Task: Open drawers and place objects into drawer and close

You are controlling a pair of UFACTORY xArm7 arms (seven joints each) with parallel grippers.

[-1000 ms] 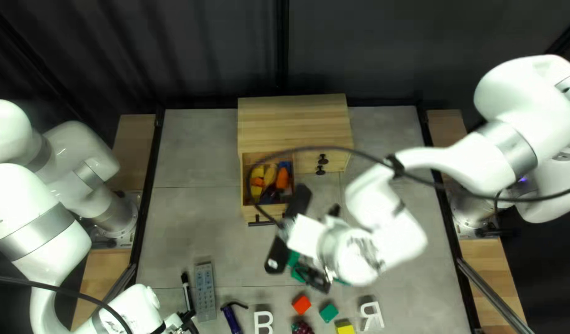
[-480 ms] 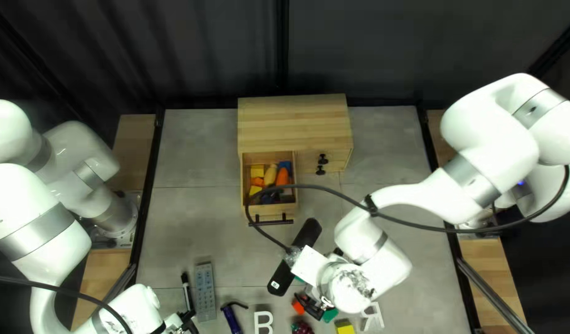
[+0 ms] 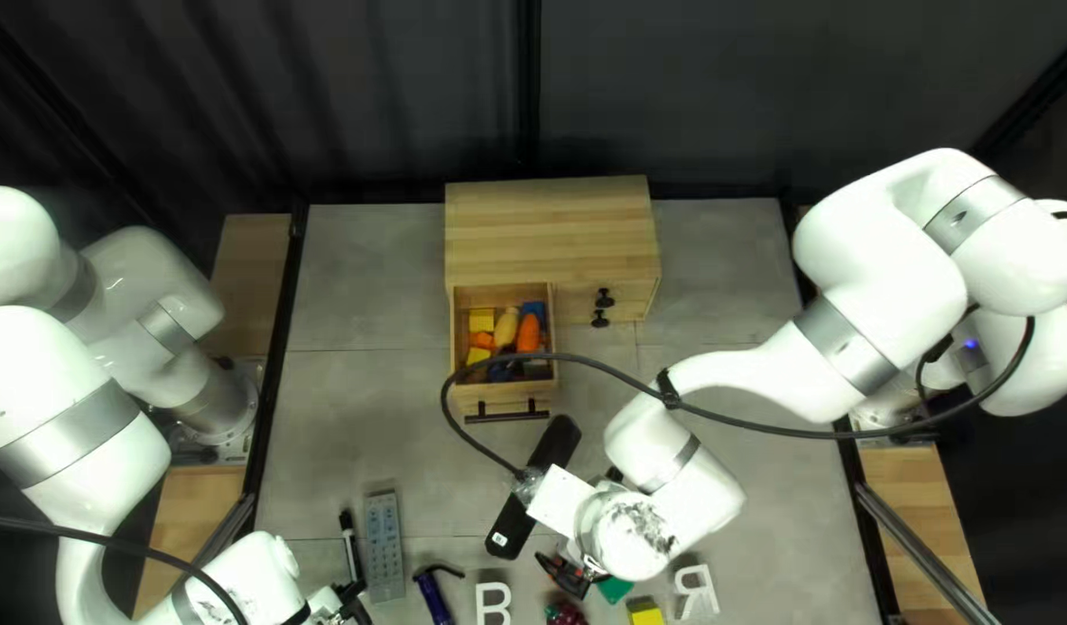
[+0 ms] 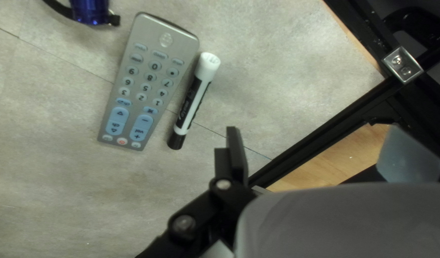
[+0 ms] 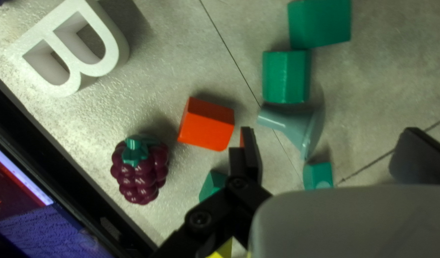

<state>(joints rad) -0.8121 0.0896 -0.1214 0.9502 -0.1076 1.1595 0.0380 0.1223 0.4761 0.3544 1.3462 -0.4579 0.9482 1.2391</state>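
Have the drawer (image 3: 475, 391) pulled out at the left of the cabinet (image 3: 551, 220), with a yellow block (image 3: 482, 318), a tan piece (image 3: 507, 328) and an orange piece (image 3: 529, 335) inside. Hold the left gripper (image 3: 346, 604) wide with nothing gripped, near the marker (image 4: 191, 102), and see small print along its barrel. Find number keys and printed labels on the remote (image 4: 148, 81), just beside the marker. Hold the right gripper (image 3: 565, 573) wide too, also with nothing gripped, low over the table (image 3: 360, 428). See the red block (image 5: 206, 125) just beside one finger (image 5: 251, 155), outside the gap, and the purple berry bunch (image 5: 139, 169) farther out. Spot a white letter (image 5: 69, 45) lying near, and lit writing on a screen (image 5: 38, 224).
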